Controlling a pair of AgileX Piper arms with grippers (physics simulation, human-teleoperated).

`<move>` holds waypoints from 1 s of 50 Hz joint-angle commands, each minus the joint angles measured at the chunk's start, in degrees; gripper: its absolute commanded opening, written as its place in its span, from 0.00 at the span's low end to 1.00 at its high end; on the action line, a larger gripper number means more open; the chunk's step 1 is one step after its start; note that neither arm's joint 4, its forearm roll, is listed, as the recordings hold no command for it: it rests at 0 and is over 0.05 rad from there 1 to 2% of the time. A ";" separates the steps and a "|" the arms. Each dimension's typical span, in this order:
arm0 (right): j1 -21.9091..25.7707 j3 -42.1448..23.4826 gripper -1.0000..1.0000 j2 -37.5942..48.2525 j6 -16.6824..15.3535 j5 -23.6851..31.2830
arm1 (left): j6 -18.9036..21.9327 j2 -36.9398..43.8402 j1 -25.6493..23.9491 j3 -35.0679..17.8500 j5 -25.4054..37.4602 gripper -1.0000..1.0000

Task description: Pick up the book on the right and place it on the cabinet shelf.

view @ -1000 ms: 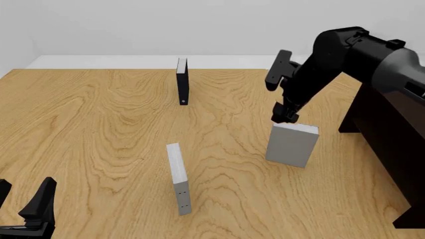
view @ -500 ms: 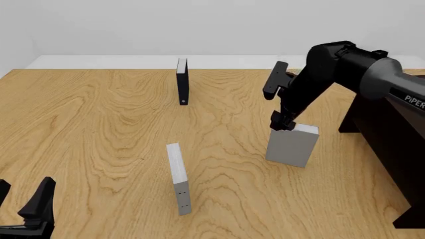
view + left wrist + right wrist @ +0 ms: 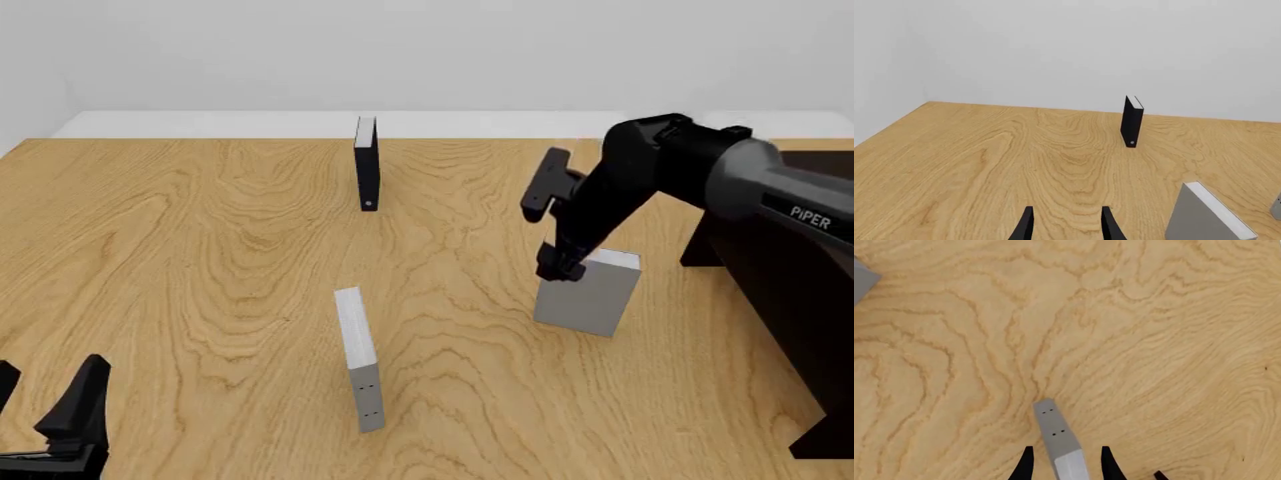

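Since 1 second ago the right gripper (image 3: pixel 562 268) has been lowered, jaws open astride the top edge of the book (image 3: pixel 587 292), which stands upright on the desk (image 3: pixel 200 250) beside the cabinet (image 3: pixel 787 290), ungrasped.

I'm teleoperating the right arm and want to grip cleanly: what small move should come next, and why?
Probably lower the right hand a little further, then close. In the right wrist view its open fingers straddle the top of the upright book, but only the edge lies between them, so a deeper hold looks safer.
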 commanded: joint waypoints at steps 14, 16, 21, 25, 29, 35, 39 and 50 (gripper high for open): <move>-1.12 3.04 1.00 0.23 -0.40 -2.23 | -0.05 -0.44 0.07 0.00 0.34 1.00; -1.44 3.07 1.00 0.15 -0.88 -2.22 | -0.10 -0.40 0.13 0.00 0.32 1.00; -0.72 2.87 0.00 -1.04 -1.38 -1.54 | 0.07 -0.36 0.08 0.00 0.29 1.00; -0.89 2.17 0.00 -1.83 -1.55 -1.21 | 0.04 -0.42 0.11 0.00 0.34 1.00; -0.94 1.95 0.00 -2.19 -1.47 0.06 | 0.13 -0.53 0.01 -0.01 0.40 1.00; -0.56 1.88 0.00 -3.20 -0.91 1.50 | 0.14 -0.48 0.00 -0.02 0.37 1.00; -1.02 1.36 0.00 -3.98 -1.12 2.59 | 0.23 -0.59 -0.02 -0.02 0.42 1.00; -2.96 0.10 0.00 -8.12 -3.17 4.75 | 0.54 -0.84 -0.40 -0.04 0.60 1.00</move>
